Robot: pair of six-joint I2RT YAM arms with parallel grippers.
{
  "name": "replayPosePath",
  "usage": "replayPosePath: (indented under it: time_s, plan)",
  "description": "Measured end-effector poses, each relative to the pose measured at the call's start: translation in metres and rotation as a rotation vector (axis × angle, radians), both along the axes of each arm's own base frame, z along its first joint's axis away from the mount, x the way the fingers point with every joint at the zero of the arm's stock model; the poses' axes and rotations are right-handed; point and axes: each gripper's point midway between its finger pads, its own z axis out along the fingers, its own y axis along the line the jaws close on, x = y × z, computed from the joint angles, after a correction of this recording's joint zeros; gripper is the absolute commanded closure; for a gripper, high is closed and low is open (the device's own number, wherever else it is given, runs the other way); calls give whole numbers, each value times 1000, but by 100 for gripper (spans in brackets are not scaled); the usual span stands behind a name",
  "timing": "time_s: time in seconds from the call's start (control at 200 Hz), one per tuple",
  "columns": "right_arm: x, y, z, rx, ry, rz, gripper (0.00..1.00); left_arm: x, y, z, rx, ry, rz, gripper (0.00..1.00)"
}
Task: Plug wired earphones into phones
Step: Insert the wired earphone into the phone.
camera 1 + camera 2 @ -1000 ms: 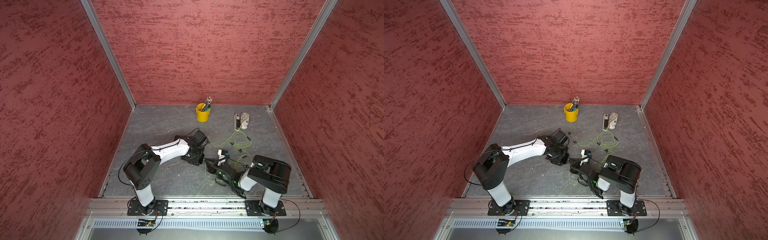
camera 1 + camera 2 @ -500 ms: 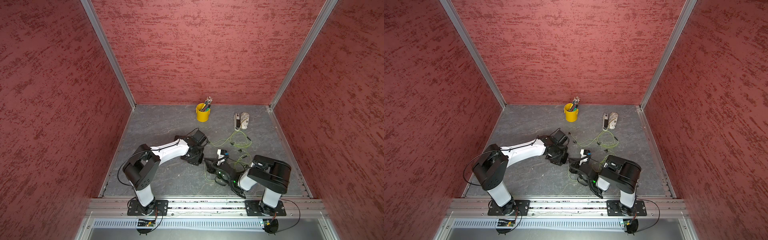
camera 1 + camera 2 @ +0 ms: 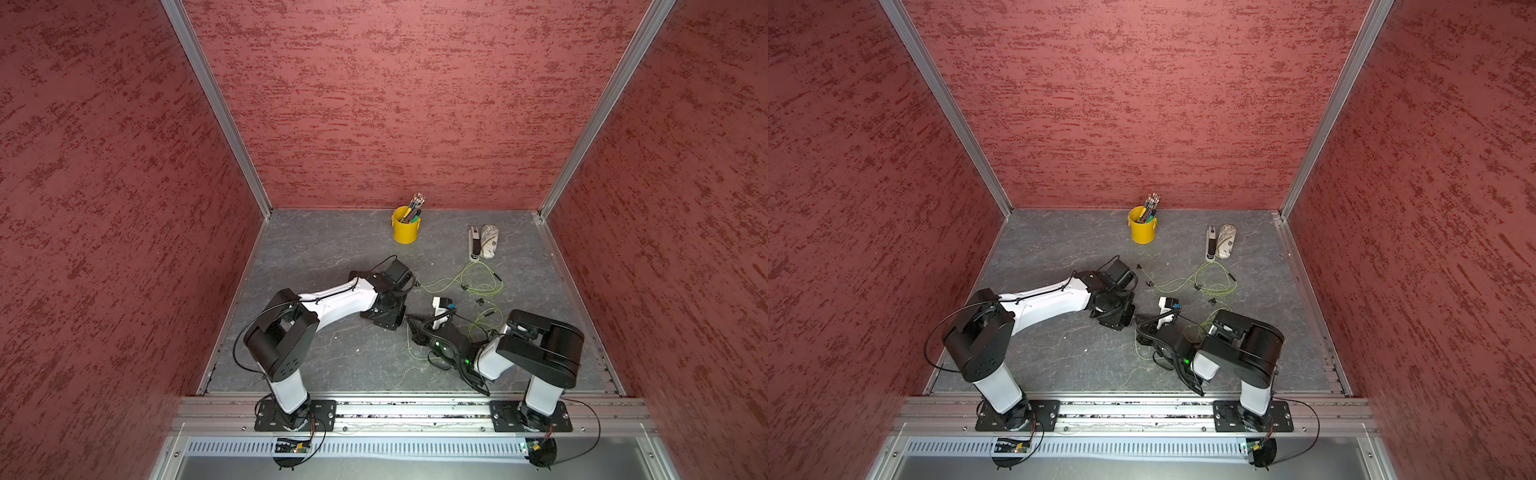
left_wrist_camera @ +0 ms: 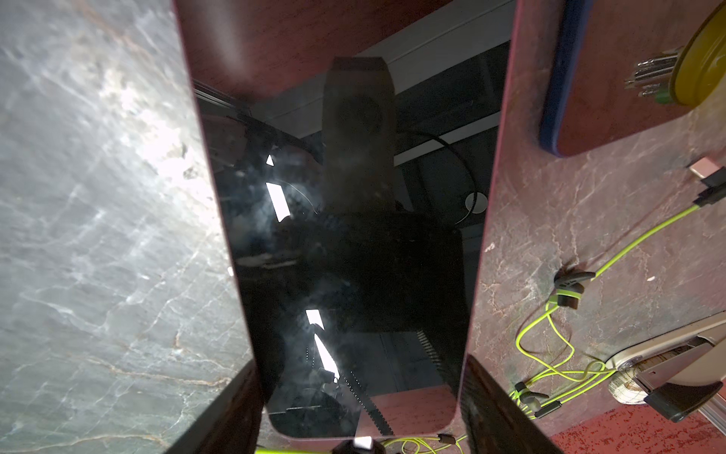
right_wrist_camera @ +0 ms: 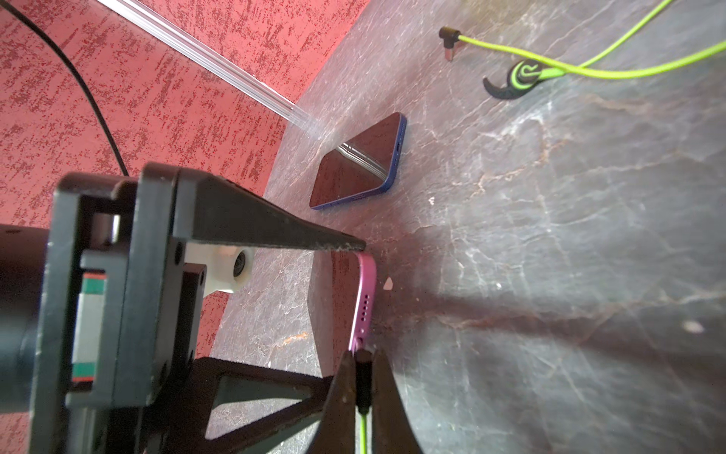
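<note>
My left gripper (image 4: 359, 361) is shut across the width of a pink-edged phone (image 4: 345, 243) with a glossy dark screen, one finger on each long side. My right gripper (image 5: 363, 353) is shut on a small black plug (image 5: 363, 377) with a yellow-green cable. The plug's tip meets that phone's short end (image 5: 365, 298); whether it sits in the socket I cannot tell. In both top views the two grippers (image 3: 386, 318) (image 3: 412, 328) meet mid-table. A second, blue-edged phone (image 5: 361, 165) lies flat farther off. Another set of earphones (image 3: 471, 282) lies loose on the table.
A yellow cup of pens (image 3: 406, 226) stands at the back. A white stapler and a patterned pouch (image 3: 488, 241) lie at the back right. Loose earbuds (image 5: 518, 76) and a free plug (image 5: 450, 37) lie beyond the blue-edged phone. Red walls close three sides.
</note>
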Motion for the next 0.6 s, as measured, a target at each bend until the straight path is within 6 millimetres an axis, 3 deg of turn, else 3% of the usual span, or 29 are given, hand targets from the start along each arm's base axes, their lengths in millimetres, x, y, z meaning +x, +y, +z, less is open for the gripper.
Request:
replayPosePath:
  time_s: [0.601]
  plan:
    - [8, 10, -3, -16, 58, -23, 100, 5, 8, -1, 18, -43, 40, 29]
